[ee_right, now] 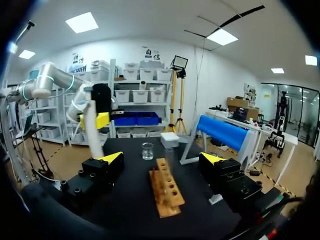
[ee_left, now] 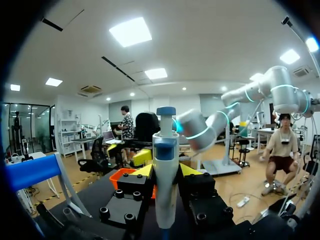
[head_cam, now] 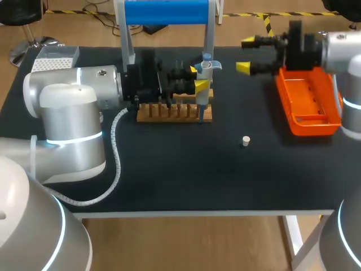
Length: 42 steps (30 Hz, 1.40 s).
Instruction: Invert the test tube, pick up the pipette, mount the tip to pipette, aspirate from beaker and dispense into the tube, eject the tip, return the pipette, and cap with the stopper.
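A white pipette (head_cam: pixel 206 65) with a blue top stands upright above the right end of the wooden tube rack (head_cam: pixel 175 112). My left gripper (head_cam: pixel 198 78) is shut on the pipette (ee_left: pixel 165 175), one yellow-tipped finger on each side of its barrel. Above the far end of the orange tray (head_cam: pixel 307 104), my right gripper (head_cam: pixel 246 55) hangs open and holds nothing. In the right wrist view the rack (ee_right: pixel 167 192) lies ahead of the open gripper (ee_right: pixel 161 159), with a glass beaker (ee_right: pixel 147 150) beyond it. A small white stopper (head_cam: pixel 246 140) lies alone on the black mat. I cannot make out a test tube.
A blue roller on a white frame (head_cam: pixel 166 11) stands at the back, behind the rack. A white box (head_cam: pixel 54 58) sits at the back left corner. The left arm's cable (head_cam: pixel 115 164) loops over the mat at the left.
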{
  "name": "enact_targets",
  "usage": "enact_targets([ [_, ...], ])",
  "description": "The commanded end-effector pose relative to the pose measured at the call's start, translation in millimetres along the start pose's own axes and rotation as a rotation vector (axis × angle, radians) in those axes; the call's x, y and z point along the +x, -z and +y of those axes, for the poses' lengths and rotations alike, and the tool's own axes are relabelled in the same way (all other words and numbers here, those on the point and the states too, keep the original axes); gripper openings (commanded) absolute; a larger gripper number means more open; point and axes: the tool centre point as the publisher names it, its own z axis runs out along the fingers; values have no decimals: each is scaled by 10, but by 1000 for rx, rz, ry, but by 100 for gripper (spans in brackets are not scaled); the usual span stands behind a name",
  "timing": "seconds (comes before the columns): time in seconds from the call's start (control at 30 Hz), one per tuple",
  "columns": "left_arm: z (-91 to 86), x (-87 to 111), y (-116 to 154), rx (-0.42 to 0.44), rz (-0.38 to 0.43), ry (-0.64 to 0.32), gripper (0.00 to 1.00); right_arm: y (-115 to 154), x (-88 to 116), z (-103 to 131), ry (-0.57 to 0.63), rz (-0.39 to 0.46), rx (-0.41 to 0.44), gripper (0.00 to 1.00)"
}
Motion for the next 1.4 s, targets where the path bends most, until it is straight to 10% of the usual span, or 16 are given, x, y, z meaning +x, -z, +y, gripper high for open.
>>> enact_targets([
  [0.03,6,1,-4,2,0,-1,0,-154,-370,43,6,10,35,100],
  [0.53,6,1,-4,2,0,-1,0,-621,-977,109,33,-24,104,100],
  [1.4,6,1,-4,2,0,-1,0,-806,-1096,192,53,-35,111,100],
])
